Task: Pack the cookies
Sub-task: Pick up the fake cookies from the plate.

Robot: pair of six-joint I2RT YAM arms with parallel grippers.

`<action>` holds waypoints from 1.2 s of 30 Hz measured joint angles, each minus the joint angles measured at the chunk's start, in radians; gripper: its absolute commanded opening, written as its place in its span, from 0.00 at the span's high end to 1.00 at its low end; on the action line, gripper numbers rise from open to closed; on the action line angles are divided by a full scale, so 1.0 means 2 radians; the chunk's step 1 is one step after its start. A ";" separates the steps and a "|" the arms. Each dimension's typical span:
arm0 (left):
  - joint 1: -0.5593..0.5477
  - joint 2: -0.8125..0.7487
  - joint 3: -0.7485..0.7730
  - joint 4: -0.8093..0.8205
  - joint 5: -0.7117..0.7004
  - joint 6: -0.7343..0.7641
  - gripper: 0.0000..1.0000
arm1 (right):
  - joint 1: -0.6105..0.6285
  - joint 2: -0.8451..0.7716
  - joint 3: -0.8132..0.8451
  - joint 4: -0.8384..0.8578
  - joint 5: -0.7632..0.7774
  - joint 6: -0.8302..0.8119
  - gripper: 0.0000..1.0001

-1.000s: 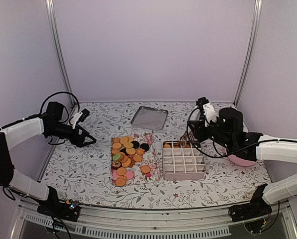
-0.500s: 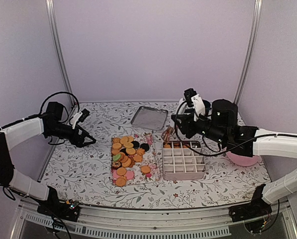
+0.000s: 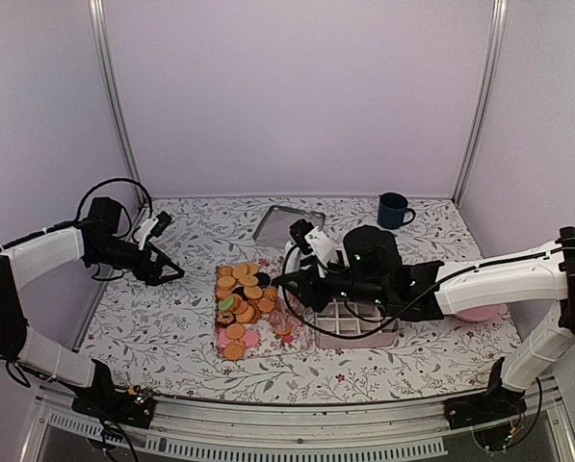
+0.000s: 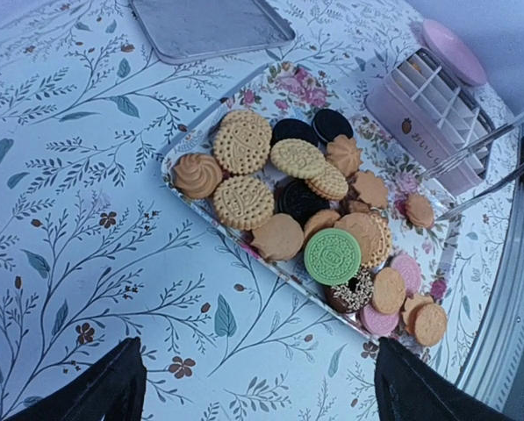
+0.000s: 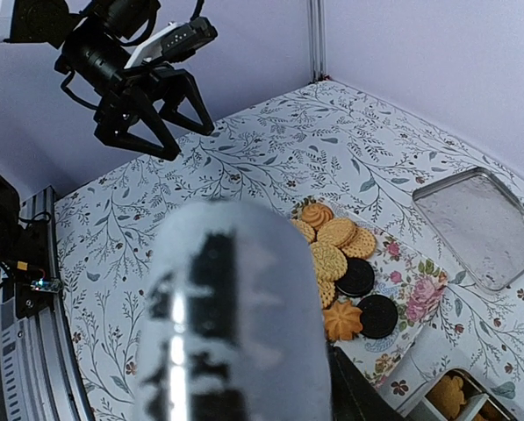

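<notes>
The cookies lie heaped on a floral tray; they are golden, dark, pink and one green. A white divided box stands to its right, with cookies in the back row. My right gripper hangs over the tray's right side, shut on metal tongs. The tongs' tips are just above the cookies. In the right wrist view the tongs are a big blur hiding the jaws. My left gripper is open and empty, left of the tray above the cloth.
A flat metal tray lies behind the cookies. A blue mug stands at the back right. A pink plate is half hidden behind my right arm. The floral tablecloth ends at walls on three sides.
My right arm swung left with the tongs, from the far edge of the divided box to above the cookie tray, uncovering the mug. The left arm stayed still.
</notes>
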 measured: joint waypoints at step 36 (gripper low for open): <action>0.000 -0.003 0.000 -0.001 0.004 0.000 0.09 | -0.005 -0.004 0.000 0.014 0.032 -0.002 0.78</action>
